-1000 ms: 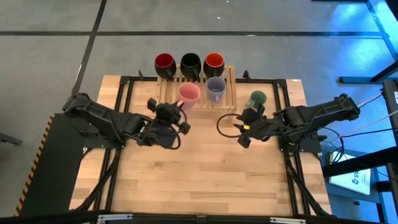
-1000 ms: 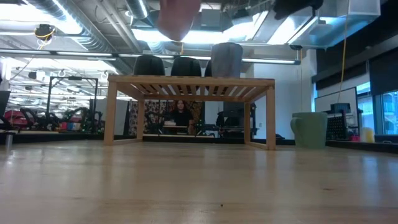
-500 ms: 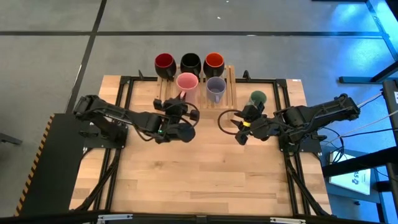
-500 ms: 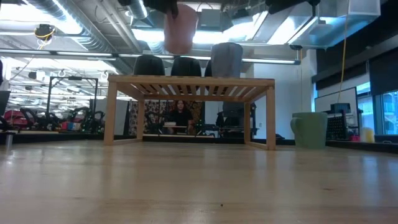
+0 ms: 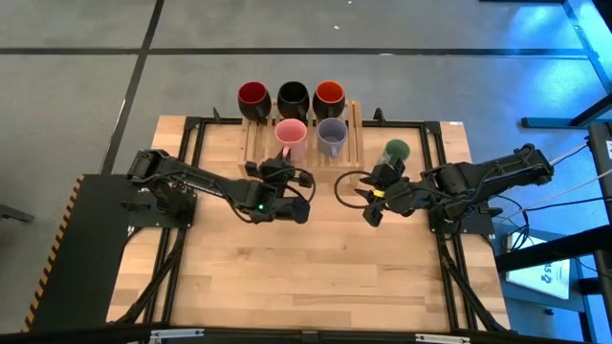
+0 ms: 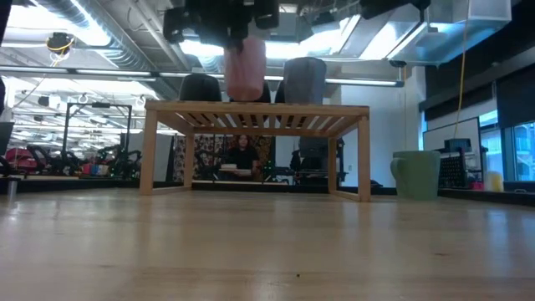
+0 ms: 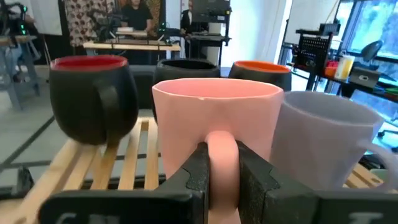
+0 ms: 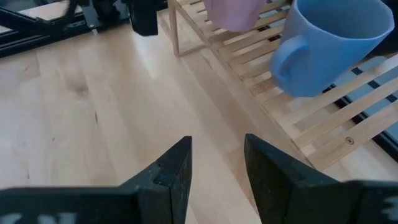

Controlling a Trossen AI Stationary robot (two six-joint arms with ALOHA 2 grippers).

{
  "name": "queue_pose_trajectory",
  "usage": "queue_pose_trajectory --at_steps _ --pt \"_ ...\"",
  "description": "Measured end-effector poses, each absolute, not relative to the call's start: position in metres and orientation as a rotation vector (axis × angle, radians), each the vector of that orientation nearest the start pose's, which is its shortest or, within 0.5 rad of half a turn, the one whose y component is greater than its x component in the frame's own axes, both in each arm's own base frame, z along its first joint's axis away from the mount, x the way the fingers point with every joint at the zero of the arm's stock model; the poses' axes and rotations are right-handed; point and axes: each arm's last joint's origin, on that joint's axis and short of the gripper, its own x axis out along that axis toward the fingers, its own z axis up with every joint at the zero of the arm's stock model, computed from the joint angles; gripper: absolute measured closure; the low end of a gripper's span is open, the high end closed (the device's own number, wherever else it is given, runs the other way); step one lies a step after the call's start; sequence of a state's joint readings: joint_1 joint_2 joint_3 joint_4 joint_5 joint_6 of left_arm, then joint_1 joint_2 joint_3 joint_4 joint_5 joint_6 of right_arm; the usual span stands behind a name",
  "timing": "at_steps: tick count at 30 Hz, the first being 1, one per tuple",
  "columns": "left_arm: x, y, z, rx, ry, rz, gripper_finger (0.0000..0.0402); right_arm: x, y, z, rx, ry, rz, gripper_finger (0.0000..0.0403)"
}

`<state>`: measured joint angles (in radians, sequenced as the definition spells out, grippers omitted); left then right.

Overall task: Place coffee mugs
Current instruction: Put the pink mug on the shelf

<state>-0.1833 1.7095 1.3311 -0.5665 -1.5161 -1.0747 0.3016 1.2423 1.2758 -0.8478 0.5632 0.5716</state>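
Pinching the pink mug's point(image 7: 217, 130) handle, left hand point(image 7: 221, 180) hovers seemingly above rack point(image 5: 356, 143); right hand point(image 8: 214, 168) spread.

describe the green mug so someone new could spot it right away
Find the wooden slatted rack at the table's far edge, holding mugs. The pale green mug stands beside the rack on the right arm's side, just past the right gripper. It alone sits on the bare tabletop, off the rack.
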Motion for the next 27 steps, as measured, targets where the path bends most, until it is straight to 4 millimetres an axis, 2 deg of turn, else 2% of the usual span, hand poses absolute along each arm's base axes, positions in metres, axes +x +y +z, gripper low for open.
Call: queue_pose_trajectory --at_steps 4,8,15,18,27 --pt "0.341 -0.034 0.26 -0.151 -0.077 1.366 0.0364 0.235 0.057 0.354 0.209 0.649 -0.425 0.0269" --pt "0.34 -0.032 0.255 -0.173 -0.098 1.372 0.0364 0.235 0.057 0.354 0.21 0.651 -0.423 0.0269" --pt "0.351 -0.027 0.24 -0.177 -0.112 1.394 0.0364 0.235 0.058 0.354 0.21 0.651 -0.423 0.0269" --pt "0.36 -0.023 0.23 -0.144 -0.054 1.394 0.0364 0.235 0.058 0.354 0.213 0.654 -0.416 0.0269" --pt "0.367 -0.02 0.226 -0.118 0.062 1.354 0.0349 0.235 0.058 0.354 0.218 0.657 -0.414 0.0269"
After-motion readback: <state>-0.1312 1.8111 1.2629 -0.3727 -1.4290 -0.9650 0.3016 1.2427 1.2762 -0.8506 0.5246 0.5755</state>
